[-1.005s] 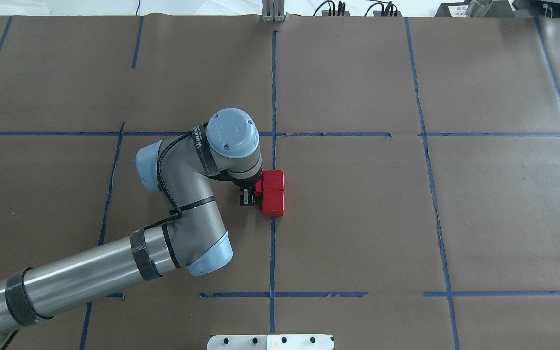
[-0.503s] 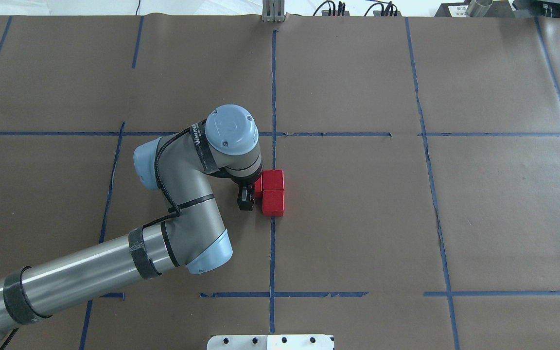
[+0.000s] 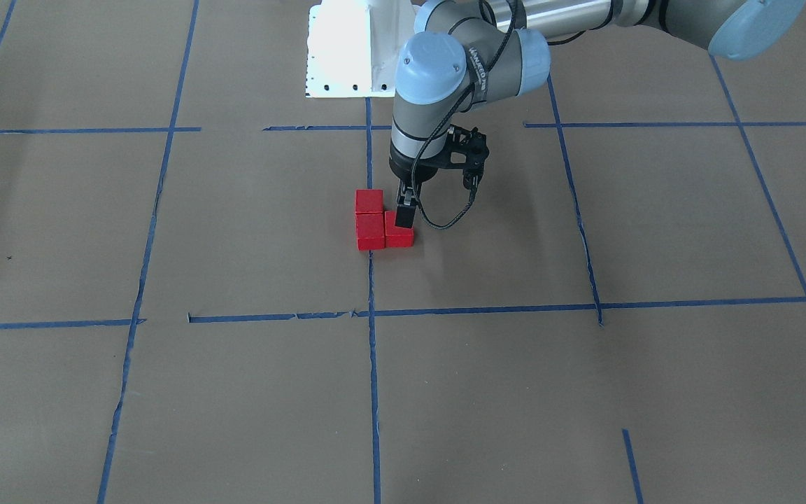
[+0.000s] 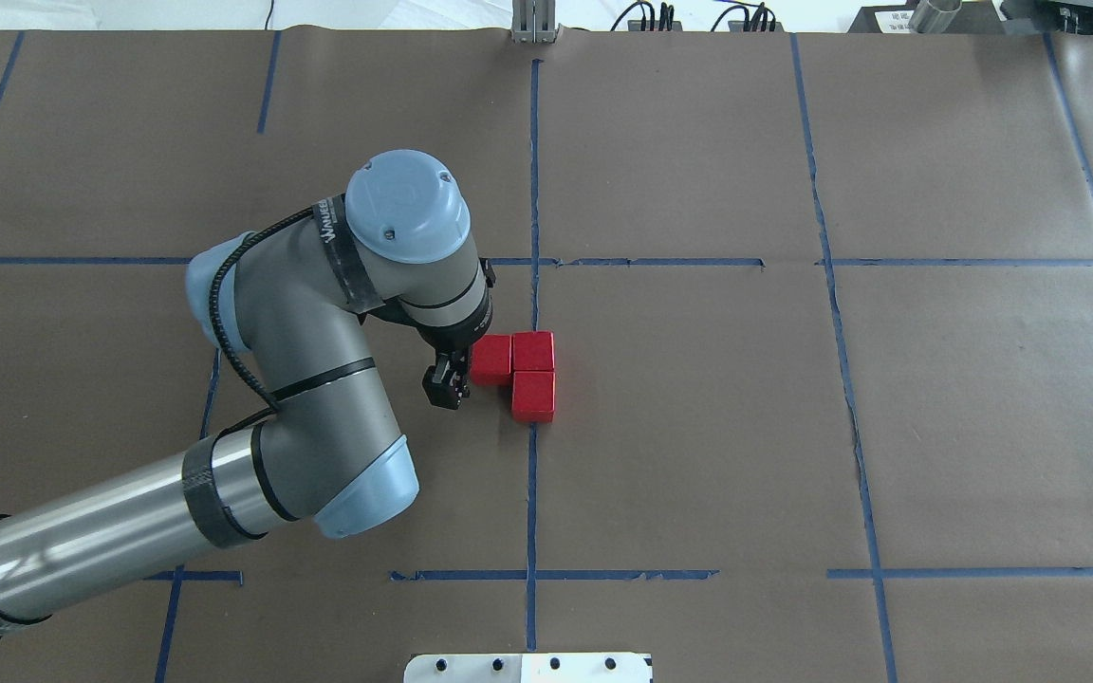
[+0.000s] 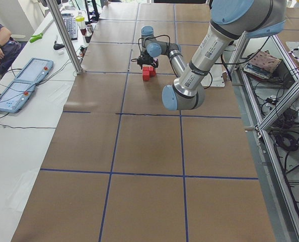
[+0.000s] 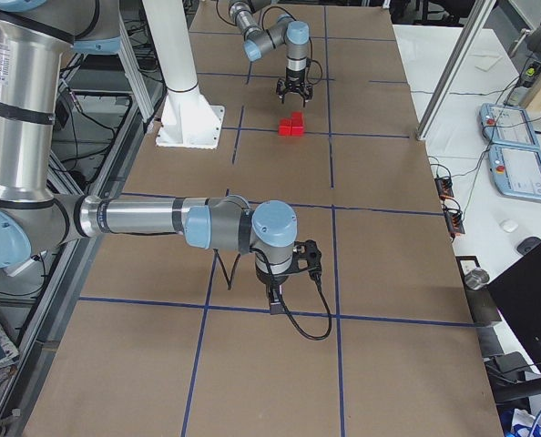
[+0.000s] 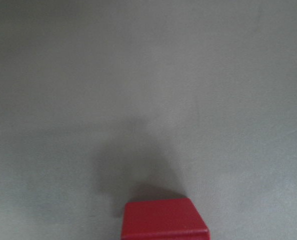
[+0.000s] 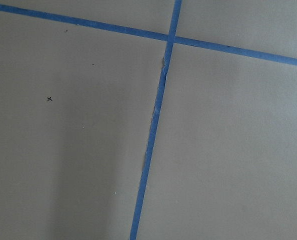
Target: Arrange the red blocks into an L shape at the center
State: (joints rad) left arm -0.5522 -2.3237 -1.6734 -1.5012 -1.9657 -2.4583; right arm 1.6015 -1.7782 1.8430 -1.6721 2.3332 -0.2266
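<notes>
Your left gripper (image 4: 444,387) hangs with jaws parted, holding nothing. Just beside its fingertips, to its right, you see the red blocks (image 4: 532,353) touching in an L astride the center's (image 4: 679,427) blue tape line (image 4: 531,493). Right gripper (image 6: 275,299): open and empty.

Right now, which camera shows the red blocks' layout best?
Overhead exterior: all three red blocks show unobstructed, touching in an L. In the front-facing view the left gripper overlaps one block. The side views show them small and far. The left wrist catches one block's top; the right wrist shows none.
</notes>
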